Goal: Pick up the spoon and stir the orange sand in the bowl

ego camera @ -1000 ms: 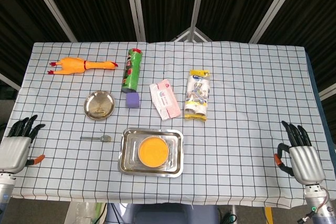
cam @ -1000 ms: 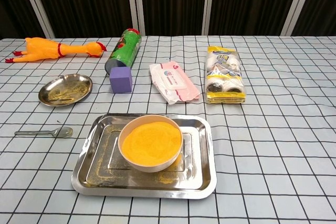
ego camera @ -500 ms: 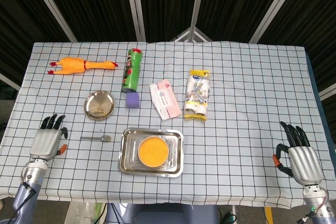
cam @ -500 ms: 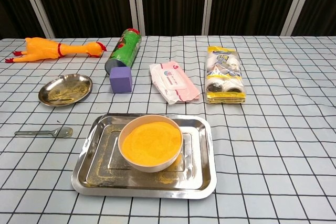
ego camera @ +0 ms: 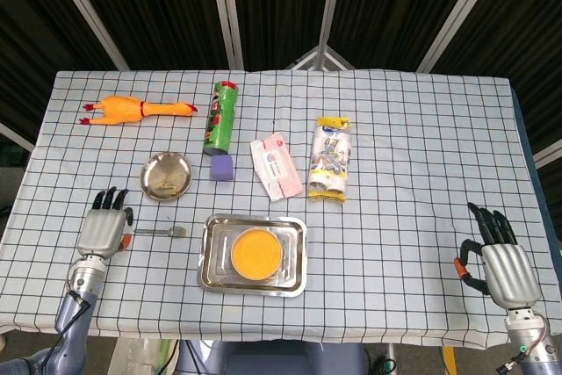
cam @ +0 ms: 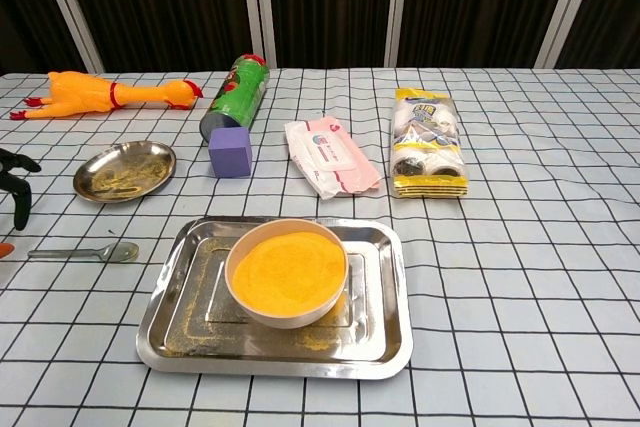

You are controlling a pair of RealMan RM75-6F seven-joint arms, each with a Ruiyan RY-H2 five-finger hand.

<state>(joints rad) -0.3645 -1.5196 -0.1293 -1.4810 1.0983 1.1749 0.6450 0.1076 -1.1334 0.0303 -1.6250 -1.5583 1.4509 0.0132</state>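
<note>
Table (ego camera: 421, 129): covered by a white cloth with a black grid; everything else lies on it.
Steel tray (ego camera: 215, 278): rectangular, near the front edge, dusted with orange grains; the bowl stands in it.
Bowl (cam: 286, 312): white, round, upright in the middle of the tray, filled with orange sand (ego camera: 256, 251) up to its rim.
Snack pack (ego camera: 332, 159): yellow-edged clear wrapper, lying lengthwise behind and to the right of the tray.
Chip can (ego camera: 222, 117): green tube on its side, its near end just beside the purple block.
Rubber chicken (ego camera: 132, 110): orange toy lying on its side at the far left of the cloth.
Wipes pack (ego camera: 276, 165): pink and white, flat, between the purple block and the snack pack.
Small steel dish (ego camera: 167, 176): round, behind the spoon, with a few orange grains in it.
Left hand (ego camera: 103, 226): over the cloth at the handle end of the spoon, fingers half bent and apart, holding nothing; whether it touches the handle cannot be told.
Right hand (ego camera: 499, 256): near the front right corner, well apart from all objects, fingers spread and empty.
Purple block (ego camera: 222, 168): small cube behind the tray.
Spoon (ego camera: 162, 232): grey, flat on the cloth just left of the tray, scoop end toward the tray, handle toward the left hand.
</note>
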